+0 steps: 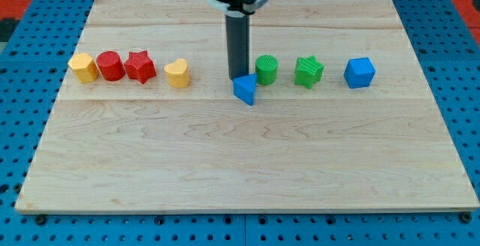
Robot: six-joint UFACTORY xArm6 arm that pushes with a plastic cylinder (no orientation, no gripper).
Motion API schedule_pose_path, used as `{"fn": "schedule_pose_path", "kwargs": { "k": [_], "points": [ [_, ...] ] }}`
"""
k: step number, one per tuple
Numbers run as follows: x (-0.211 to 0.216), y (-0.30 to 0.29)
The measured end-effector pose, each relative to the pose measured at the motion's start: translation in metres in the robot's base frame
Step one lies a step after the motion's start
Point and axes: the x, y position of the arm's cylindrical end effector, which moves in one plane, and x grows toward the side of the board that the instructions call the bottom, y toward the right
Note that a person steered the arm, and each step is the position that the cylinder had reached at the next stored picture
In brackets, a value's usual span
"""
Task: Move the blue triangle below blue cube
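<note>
The blue triangle (245,90) lies near the board's middle, just left of the green cylinder (266,70). The blue cube (359,73) stands far to the view's right, in the same row. My tip (237,77) is down on the board, touching the triangle's upper left edge, between the triangle and the view's top. The rod rises straight up from there to the arm at the view's top.
A green star (309,72) stands between the green cylinder and the blue cube. At the view's left stand a yellow hexagon (83,67), a red cylinder (110,66), a red star (139,66) and a yellow heart (177,73). The wooden board (240,163) lies on a blue pegboard.
</note>
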Motion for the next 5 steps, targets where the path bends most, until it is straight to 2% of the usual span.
{"fn": "schedule_pose_path", "kwargs": {
  "k": [2,5],
  "points": [
    [0.025,0.012],
    [0.031,0.013]
  ]
}}
